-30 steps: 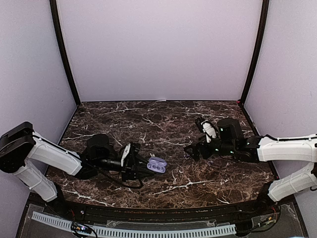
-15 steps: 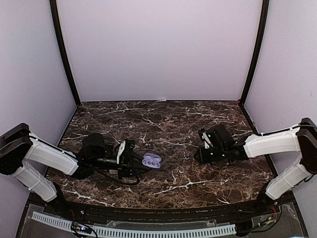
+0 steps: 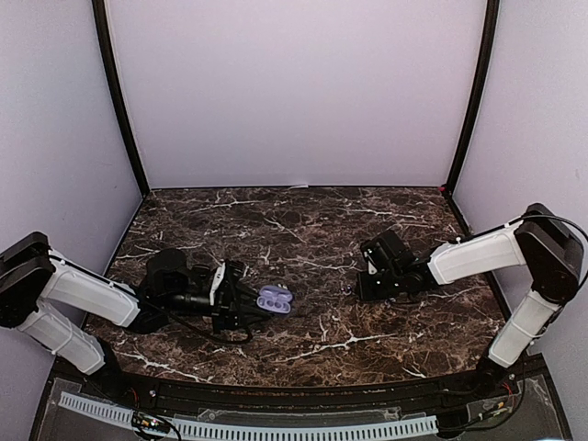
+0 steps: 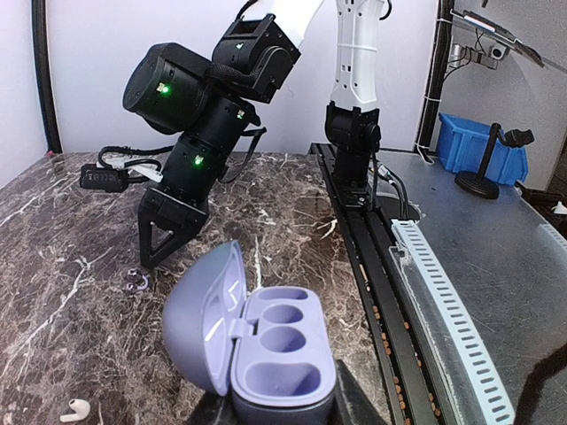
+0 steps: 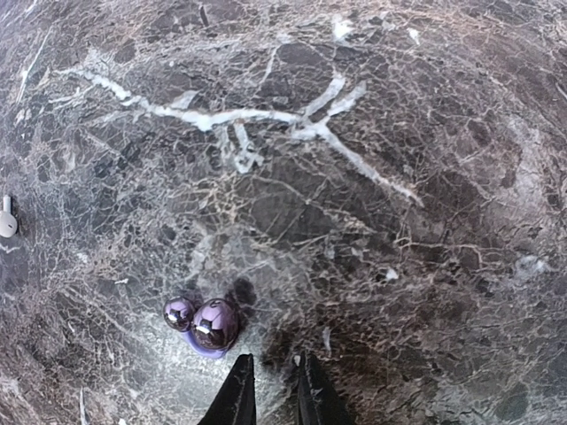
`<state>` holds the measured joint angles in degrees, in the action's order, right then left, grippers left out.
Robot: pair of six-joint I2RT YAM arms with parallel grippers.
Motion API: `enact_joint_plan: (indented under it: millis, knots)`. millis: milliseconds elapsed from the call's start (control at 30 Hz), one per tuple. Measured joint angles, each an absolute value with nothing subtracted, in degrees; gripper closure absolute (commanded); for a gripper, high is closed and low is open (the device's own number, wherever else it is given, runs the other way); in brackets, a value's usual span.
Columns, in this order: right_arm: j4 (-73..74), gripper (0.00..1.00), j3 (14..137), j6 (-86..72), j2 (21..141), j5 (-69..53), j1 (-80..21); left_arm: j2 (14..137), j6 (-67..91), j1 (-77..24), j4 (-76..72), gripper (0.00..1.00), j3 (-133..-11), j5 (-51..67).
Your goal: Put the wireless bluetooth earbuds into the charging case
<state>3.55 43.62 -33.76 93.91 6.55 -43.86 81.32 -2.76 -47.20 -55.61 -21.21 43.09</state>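
Observation:
The lavender charging case (image 4: 282,365) stands open, its lid (image 4: 199,323) tipped to the left and its wells empty. My left gripper (image 4: 282,409) is shut on the case's base, well above the table left of centre (image 3: 275,299). One shiny purple earbud (image 5: 205,323), two balls joined by a band, lies on the marble. My right gripper (image 5: 273,359) points down just right of it, its fingertips nearly together with only bare marble between. In the left wrist view the same earbud lies by the right gripper (image 4: 149,258). A white earbud (image 4: 75,409) lies apart from it on the marble.
The dark veined marble table (image 3: 303,230) is walled by pale panels at the back and sides. A black rail (image 4: 363,248) and a perforated white strip (image 4: 443,310) run along the near edge. The white earbud (image 5: 7,217) shows at the right wrist view's left edge.
My right arm swung left and down to the table and its jaws closed from wide to nearly together. My left arm drew the held case slightly left.

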Motion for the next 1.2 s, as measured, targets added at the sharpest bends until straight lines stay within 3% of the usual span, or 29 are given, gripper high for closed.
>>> enact_joint_plan:
  millis: [267,433,1200]
  knots:
    - [4.0,0.88,44.1,-33.1,94.8,8.2,-43.9,80.1,-3.0,-46.4,-55.6,0.81,-20.8,43.5]
    - [3.7,1.00,45.9,-31.0,96.8,8.2,-43.9,80.1,-3.0,-46.4,-55.5,0.81,-20.8,43.7]
    - [-1.1,0.99,54.5,-21.3,105.7,-5.4,-44.2,77.6,-4.1,-45.9,-50.5,0.82,-20.8,43.7]
